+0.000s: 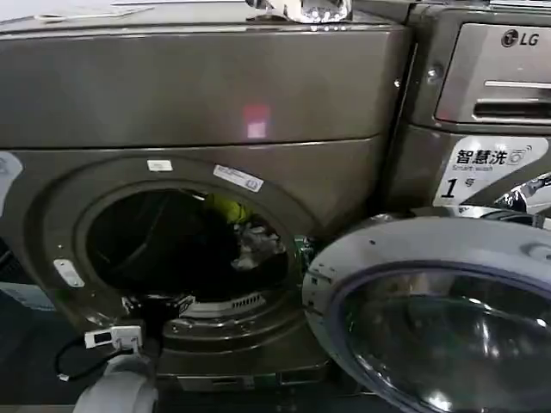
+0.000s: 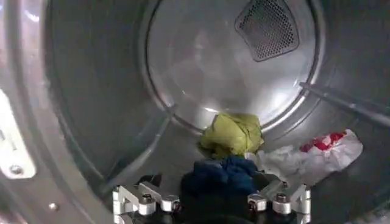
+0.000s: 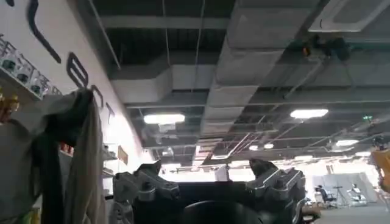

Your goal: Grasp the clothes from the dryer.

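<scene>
The dryer (image 1: 198,95) is the bronze-grey front-loader, and its glass door (image 1: 430,310) is swung open to the right. Inside its drum (image 2: 201,67) lie the clothes: a yellow-green garment (image 2: 233,134), a dark navy one (image 2: 216,176) and a white one with red marks (image 2: 311,159). From the head, the yellow-green piece (image 1: 225,208) and the white piece (image 1: 258,245) show through the porthole. My left gripper (image 1: 159,303) reaches in over the porthole's lower rim. This left gripper (image 2: 210,182) is open, with the navy garment between its fingers. My right gripper (image 3: 204,167) points at the ceiling, open and empty.
A second machine with a silver LG panel (image 1: 499,73) stands right of the dryer. The open door takes up the lower right. A lint grille (image 2: 268,27) sits in the drum's back wall, and a ridge (image 2: 341,100) runs along its side.
</scene>
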Tool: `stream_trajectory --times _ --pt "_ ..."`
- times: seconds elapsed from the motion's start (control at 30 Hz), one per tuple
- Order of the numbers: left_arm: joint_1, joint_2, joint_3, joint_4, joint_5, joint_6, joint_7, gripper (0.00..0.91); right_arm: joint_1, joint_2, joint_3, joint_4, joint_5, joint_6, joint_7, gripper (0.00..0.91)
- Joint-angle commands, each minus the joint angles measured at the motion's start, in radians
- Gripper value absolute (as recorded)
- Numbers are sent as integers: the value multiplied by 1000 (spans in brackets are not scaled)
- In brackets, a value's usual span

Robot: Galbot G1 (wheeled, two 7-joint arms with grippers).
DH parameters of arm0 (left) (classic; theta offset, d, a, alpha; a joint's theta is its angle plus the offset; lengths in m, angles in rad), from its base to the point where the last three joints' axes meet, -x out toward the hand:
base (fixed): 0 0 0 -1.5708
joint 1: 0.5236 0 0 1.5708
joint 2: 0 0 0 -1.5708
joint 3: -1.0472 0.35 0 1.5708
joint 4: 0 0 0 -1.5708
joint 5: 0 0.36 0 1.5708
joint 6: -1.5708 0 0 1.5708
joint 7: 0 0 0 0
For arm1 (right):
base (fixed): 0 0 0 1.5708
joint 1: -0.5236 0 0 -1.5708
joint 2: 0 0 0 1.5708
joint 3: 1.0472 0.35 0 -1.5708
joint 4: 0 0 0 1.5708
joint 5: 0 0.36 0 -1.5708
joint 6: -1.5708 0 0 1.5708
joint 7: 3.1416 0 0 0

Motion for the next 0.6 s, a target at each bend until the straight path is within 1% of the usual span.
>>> stream_trajectory --times 0.03,0.13,0.3,0.53,0.6 --pt "-70 -1 -12 28 14 49 2 907 3 1 -9 -2 -10 13 -4 907" --pt "-126 -1 -13 65 14 49 1 907 5 1 -13 -2 -10 15 -2 907" --pt "-193 2 -10 138 98 45 34 907 7 1 -19 0 -9 19 -2 907" --pt "-341 0 7 310 96 -8 65 907 16 6 -39 2 -10 25 -2 907" --pt "-401 -5 10 394 116 -33 64 907 17 4 -43 3 -9 25 -2 907"
